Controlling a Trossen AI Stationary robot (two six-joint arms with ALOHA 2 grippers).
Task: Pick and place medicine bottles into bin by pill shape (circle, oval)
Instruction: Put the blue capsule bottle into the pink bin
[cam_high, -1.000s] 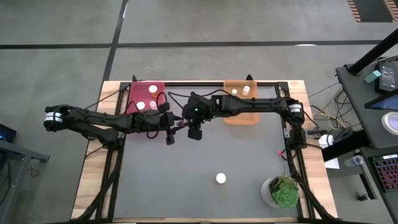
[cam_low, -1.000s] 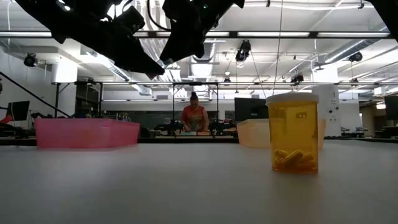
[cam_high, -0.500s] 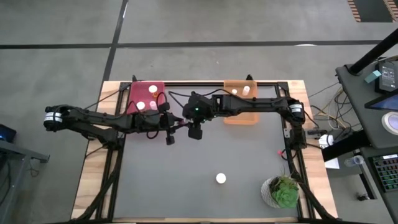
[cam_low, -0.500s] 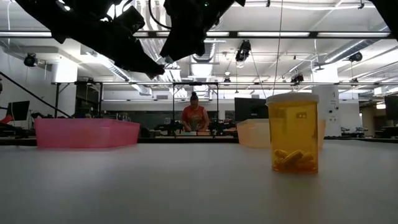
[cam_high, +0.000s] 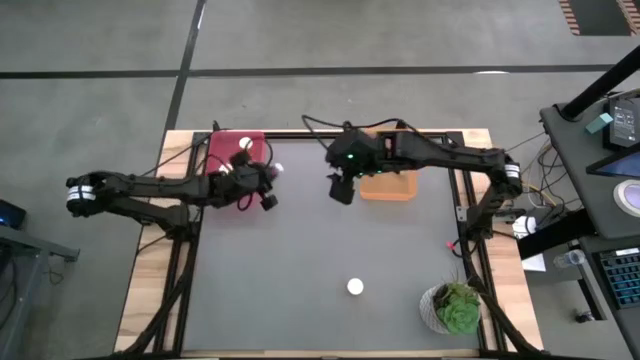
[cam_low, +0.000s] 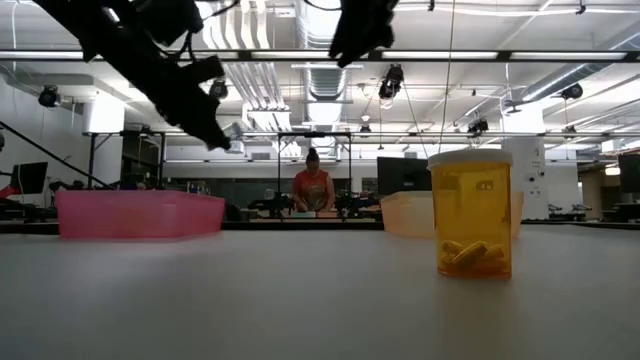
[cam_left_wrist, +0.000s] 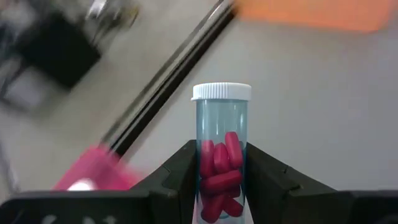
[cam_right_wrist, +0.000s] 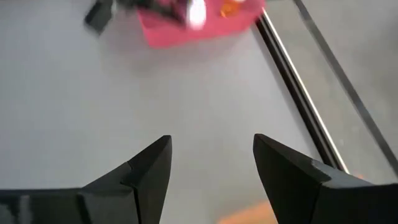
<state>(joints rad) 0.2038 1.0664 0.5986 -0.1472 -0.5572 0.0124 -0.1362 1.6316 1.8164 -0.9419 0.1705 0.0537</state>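
Step in hand: carrying oval-pill bottle to pink bin (cam_high: 236, 152); next move calls for centring over bin, then release.

Left gripper (cam_left_wrist: 217, 186) pinches clear bottle (cam_left_wrist: 221, 152) of red capsules, beside pink bin edge.

Right gripper (cam_right_wrist: 211, 162) spread, empty, near orange bin (cam_high: 388, 186).

Amber bottle (cam_low: 470, 213) stands on table, well apart from both.

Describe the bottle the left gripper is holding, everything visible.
The bottle is a small clear, blue-tinted plastic vial with a white ribbed cap on top. Inside are red oblong pills, stacked loosely in the lower part. It stands upright along the left gripper, whose two dark fingers press its sides; the cap end sticks out beyond the fingertips. It is held in the air, beside the pink bin.
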